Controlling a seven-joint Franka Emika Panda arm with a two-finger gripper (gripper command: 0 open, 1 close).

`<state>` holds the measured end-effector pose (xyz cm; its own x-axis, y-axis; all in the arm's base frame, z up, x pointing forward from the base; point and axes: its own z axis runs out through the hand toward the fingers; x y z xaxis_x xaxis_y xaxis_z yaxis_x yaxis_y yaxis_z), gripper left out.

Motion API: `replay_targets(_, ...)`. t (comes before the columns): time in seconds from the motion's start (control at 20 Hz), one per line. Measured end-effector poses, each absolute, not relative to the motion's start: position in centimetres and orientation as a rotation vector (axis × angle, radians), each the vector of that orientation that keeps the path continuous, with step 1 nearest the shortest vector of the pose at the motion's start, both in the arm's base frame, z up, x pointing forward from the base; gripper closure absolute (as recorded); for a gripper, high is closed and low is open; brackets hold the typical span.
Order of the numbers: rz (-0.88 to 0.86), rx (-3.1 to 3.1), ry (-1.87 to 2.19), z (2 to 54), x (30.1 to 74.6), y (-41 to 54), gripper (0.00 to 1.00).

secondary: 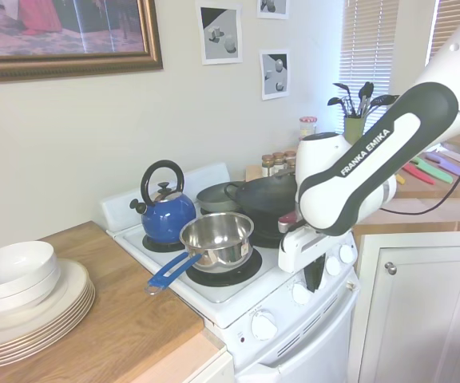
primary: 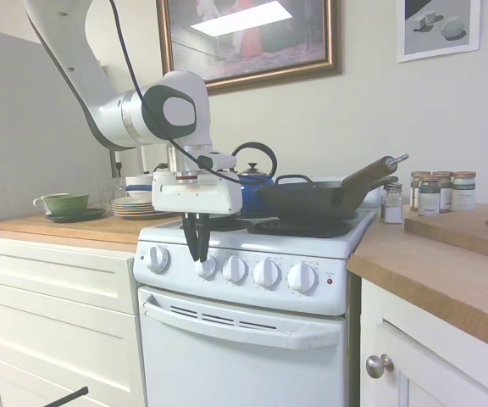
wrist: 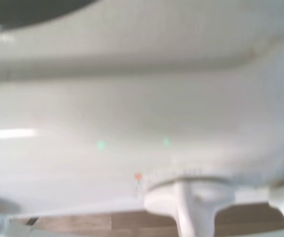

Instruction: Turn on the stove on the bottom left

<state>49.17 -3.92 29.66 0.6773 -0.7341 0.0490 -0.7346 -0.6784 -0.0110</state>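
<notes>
The narrow white stove (primary: pixel 252 339) has five round knobs along its front panel, a small red light (primary: pixel 329 281) and a white oven-door handle (primary: pixel 244 326). My gripper (primary: pixel 200 261) points down at the panel, its dark fingers (primary: pixel 195 237) pinched together near the second knob from the left (primary: pixel 204 268). The leftmost knob (primary: pixel 158 259) stays free beside it. From the other side, my gripper (secondary: pixel 314 275) hangs in front of the knob row, hiding one knob. The wrist view shows a blurred white knob (wrist: pixel 186 197) close up.
On the burners stand a blue kettle (secondary: pixel 164 209), a steel pot with a blue handle (secondary: pixel 216 237) and a dark wok (primary: pixel 312 202). Stacked plates and bowls (secondary: pixel 22 295) and a green cup (primary: pixel 64 203) sit on the left counter, spice jars (primary: pixel 439 191) on the right.
</notes>
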Motion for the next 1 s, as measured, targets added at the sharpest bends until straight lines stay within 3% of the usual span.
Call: replay_targets(1.0,0.082,2.866,-1.254,29.5,50.9,-4.1,1.0)
